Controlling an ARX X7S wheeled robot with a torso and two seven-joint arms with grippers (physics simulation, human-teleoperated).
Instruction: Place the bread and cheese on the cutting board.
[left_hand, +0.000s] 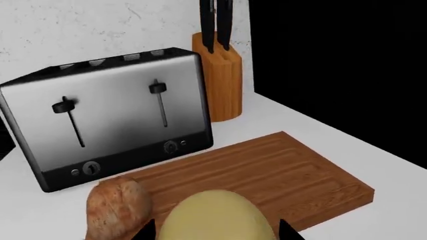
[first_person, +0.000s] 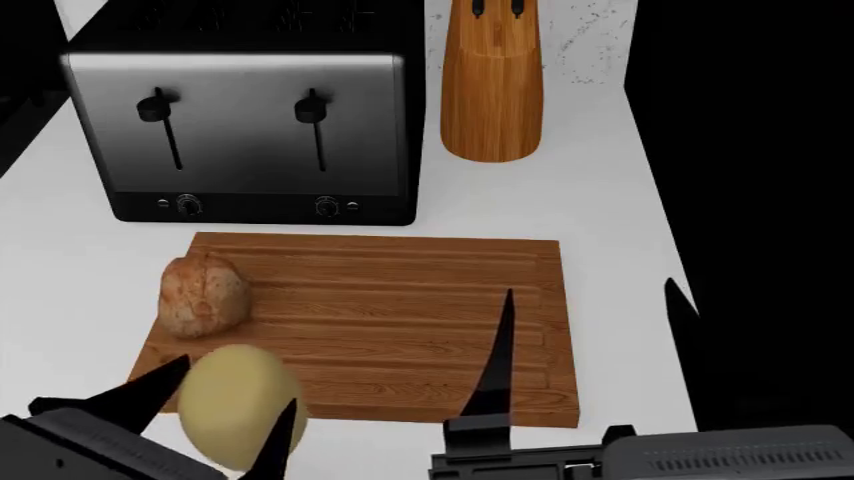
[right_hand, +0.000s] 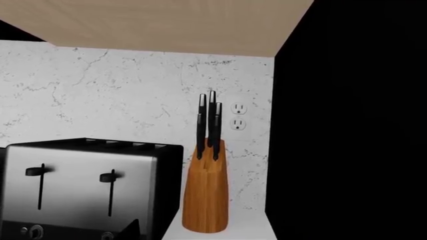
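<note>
**Holding the cheese at the near corner of the board**

Gripping the smooth pale yellow egg-shaped cheese between its dark pointed fingers, the left gripper sits nearest the robot, at the near-left corner of the large rectangular grooved medium-brown wooden cutting board. The left wrist view shows the cheese filling the space between both fingertips, over the board's edge.

To the right, the right gripper hangs spread apart with nothing between its fingers, one of them over the board's near-right part, the other past the white counter's right edge.

Just beyond the cheese, the mottled reddish-brown crusty roundish bread rests on the board's left edge; whether it touches the cheese I cannot tell.

Farther back stands the brushed-steel four-slot toaster with two black levers, close behind the board. Beside it, the rounded wooden knife block holds black-handled knives against the speckled white wall, which bears an outlet.
</note>
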